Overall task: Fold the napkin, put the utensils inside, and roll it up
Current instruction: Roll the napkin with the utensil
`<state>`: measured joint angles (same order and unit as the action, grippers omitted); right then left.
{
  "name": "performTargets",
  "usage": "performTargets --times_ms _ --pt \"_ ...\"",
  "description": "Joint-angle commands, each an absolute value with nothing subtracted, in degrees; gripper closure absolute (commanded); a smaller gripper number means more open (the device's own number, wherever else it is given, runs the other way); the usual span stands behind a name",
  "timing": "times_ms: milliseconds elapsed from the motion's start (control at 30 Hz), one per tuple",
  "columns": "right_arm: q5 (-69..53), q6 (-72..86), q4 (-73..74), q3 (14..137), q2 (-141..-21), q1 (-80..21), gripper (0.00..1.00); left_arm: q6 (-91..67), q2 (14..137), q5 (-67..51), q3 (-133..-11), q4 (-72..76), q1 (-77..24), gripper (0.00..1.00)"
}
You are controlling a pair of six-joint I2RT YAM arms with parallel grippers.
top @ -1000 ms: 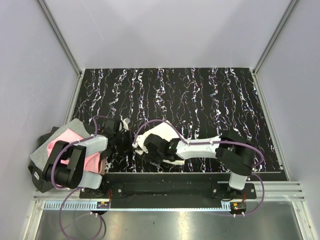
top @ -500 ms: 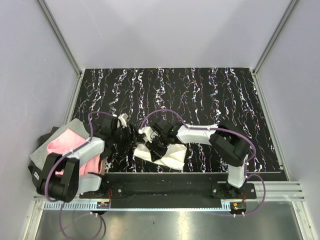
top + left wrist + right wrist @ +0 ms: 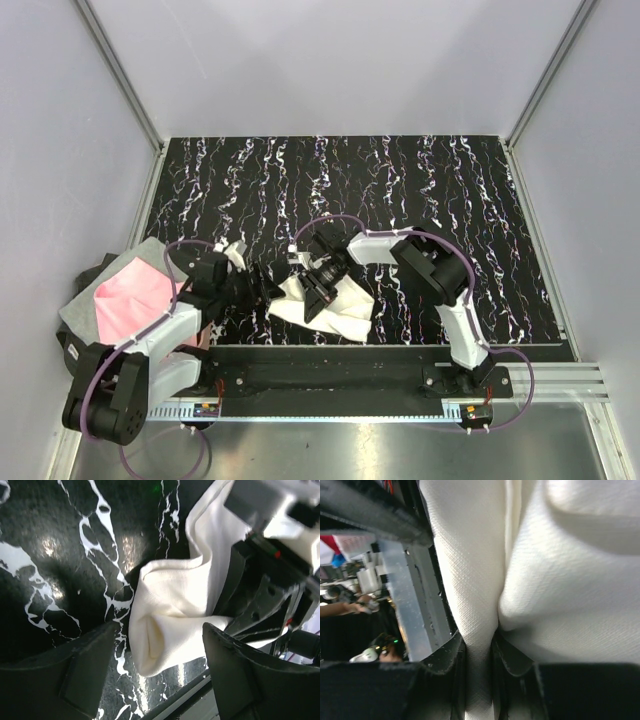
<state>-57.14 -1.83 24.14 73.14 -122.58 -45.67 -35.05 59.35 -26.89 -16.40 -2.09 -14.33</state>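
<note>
Napkin crumpled at near edge of table, between both arms | right gripper pinching a napkin fold | left gripper spread wide, napkin end at its mouth

A bench topped in glossy black with white marble-like veins sits inside a booth. Plain pale lilac-grey walls close three sides, joined by slanting aluminium corner posts. A slotted metal rail runs along the near edge, with a brushed steel sheet below. Soft glare spots show on the bench.
</note>
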Motion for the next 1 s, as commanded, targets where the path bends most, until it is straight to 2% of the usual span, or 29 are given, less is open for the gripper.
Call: performTargets --times_ms 0,133,200,367,400,467,500,633,833,967 --pt "-60.7 -5.2 31.1 76.6 -128.0 -44.6 0.75 -36.6 60.0 -30.1 -13.6 7.5 -14.9 0.24" --pt "-62.7 -5.9 32.6 78.7 -130.4 -43.7 0.75 -37.0 61.8 -31.6 -12.6 10.0 -15.5 0.30" --pt "-63.2 -6.6 33.7 79.9 -131.6 -43.2 0.75 -36.9 63.0 -31.7 -12.1 10.7 -15.7 0.39" --pt "-63.2 -7.4 35.2 82.0 -132.7 -42.5 0.73 -37.1 66.5 -32.3 -12.1 11.1 -16.3 0.70" --pt "-63.0 -7.5 35.2 82.2 -132.5 -42.4 0.70 -37.1 67.8 -32.1 -12.3 10.2 -16.3 0.85" --pt "-61.6 -7.1 35.3 82.7 -131.8 -41.8 0.62 -36.9 69.4 -30.2 -13.4 8.0 -16.3 0.96" --pt "-60.4 -6.9 35.2 82.9 -130.4 -41.5 0.52 -36.5 69.8 -29.6 -13.9 5.4 -16.3 1.00" --pt "-52.4 -5.3 35.2 82.9 -123.9 -39.7 0.37 -35.7 70.2 -25.3 -16.7 -1.0 -16.3 1.00" --pt "-33.8 -2.6 34.1 78.7 -107.0 -38.3 0.25 -34.5 71.6 -23.0 -23.2 -8.0 -15.8 1.00" --pt "-22.2 -1.8 27.9 67.5 -91.9 -40.8 0.23 -32.8 76.5 -24.1 -27.8 -10.5 -14.2 1.00"
